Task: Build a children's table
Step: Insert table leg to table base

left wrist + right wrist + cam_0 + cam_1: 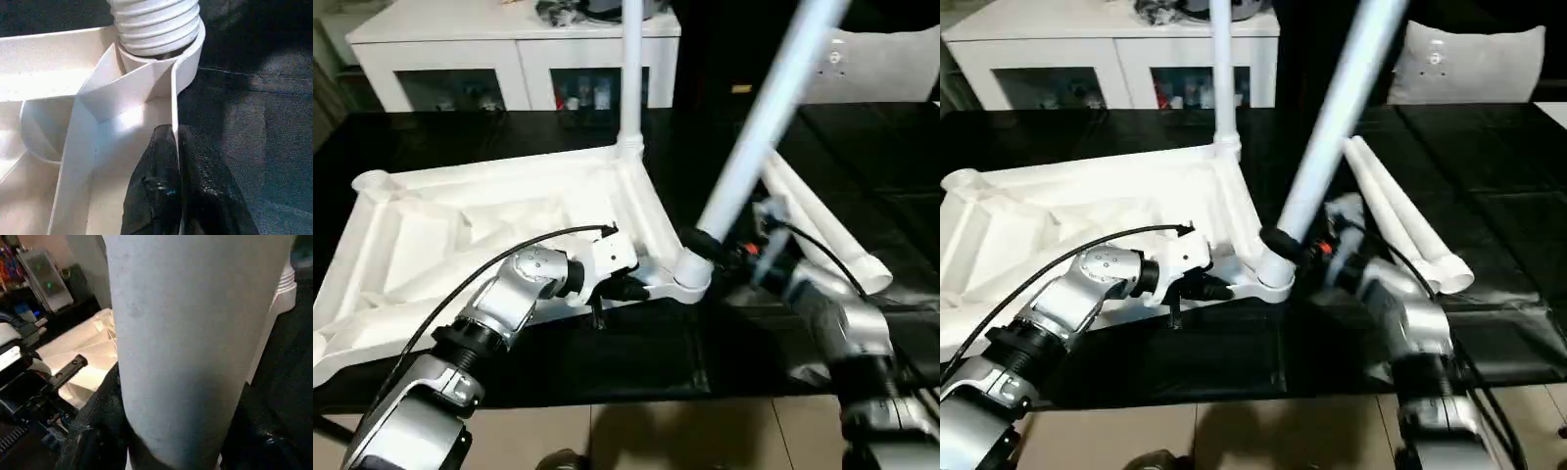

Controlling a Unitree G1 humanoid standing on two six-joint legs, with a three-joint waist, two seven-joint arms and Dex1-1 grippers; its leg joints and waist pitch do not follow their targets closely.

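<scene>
I am fitting the second leg (pixel 759 132) into the near corner socket (pixel 690 274) of the top (pixel 460 235), which lies ribbed side up on the black bench (pixel 862 147). My left hand (pixel 175 166) is pinched shut on the thin rim of the top just beside that socket, one finger (pixel 151 191) inside the wall and one outside, pinning the top down. My right hand (pixel 1307 247) is clamped round the leg low down, just above the socket, its fingers spread to the tube's width. The leg leans well away from upright, tilting off from the socket to my right, and its ribbed end sits in the socket's mouth; I cannot tell how deep it has gone.

I judge the next move to be swinging the leg upright over the socket and then driving or twisting it home, with the left hand holding the rim so the top does not skate across the bench.

Count: one top; four legs, one standing upright (pixel 631 69) in the far socket from mine along the same edge, one in my right hand, two loose (pixel 827 230) on the bench beyond that hand, lying side by side. At least one more socket (pixel 372 182) stands empty, at the far left corner.
</scene>
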